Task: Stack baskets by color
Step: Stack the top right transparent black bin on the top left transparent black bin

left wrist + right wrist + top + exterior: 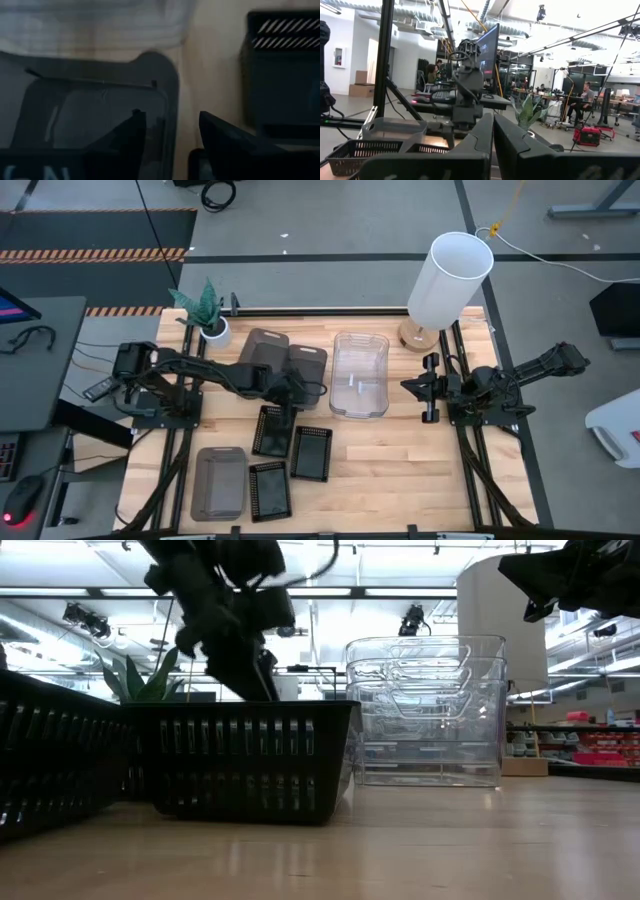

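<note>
Going left to right on the table: 1 grey basket [219, 481] sits alone at the front left, with 3 black baskets [271, 430] loose just beside it, none nested yet. Further back, 2 more grey ones [264, 348] lie side by side near the plant [207, 308].

The left gripper [290, 388] hovers right at the near rim of the second grey basket [306, 364], jaws apart and its wall between them. In the wrist view one finger [131, 131] hangs over the inside of the wall and the other outside, so it looks like either a release or a fresh grab.

If it's a grab, I'd pinch the wall squarely, lift straight up, and keep clear of the black basket just beside the fingers. Then lower it level into the neighbour so the corners line up.

The clear stack [359, 375] looks done, 3 nested. The right gripper [432, 387] waits beside it, jaws together, empty.
</note>
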### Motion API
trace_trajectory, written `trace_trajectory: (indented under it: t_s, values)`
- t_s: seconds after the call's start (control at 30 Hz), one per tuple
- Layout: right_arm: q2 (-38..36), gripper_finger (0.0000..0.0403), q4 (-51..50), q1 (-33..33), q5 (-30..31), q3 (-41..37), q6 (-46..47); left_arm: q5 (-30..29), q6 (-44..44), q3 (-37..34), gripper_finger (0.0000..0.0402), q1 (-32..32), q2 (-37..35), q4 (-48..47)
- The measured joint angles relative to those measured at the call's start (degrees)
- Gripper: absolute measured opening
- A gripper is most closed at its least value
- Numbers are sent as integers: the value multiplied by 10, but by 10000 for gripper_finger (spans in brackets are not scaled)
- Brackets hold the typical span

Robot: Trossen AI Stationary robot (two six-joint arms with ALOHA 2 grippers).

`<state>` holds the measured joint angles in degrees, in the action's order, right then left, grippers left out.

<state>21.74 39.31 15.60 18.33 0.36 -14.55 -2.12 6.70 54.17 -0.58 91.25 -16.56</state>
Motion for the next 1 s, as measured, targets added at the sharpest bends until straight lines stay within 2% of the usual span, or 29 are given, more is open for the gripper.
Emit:
trace_trajectory:
  t_s: [0.3, 0.63, 1.0]
  values:
    - [0, 22, 0, 0, 0, 0, 0, -13, 1, -1, 142, 0, 45, 3]
    - [0, 22, 0, 0, 0, 0, 0, -43, 14, 0, 10, 1, 31, 7]
    - [0, 22, 0, 0, 0, 0, 0, -55, 15, 0, 6, 3, -29, -28]
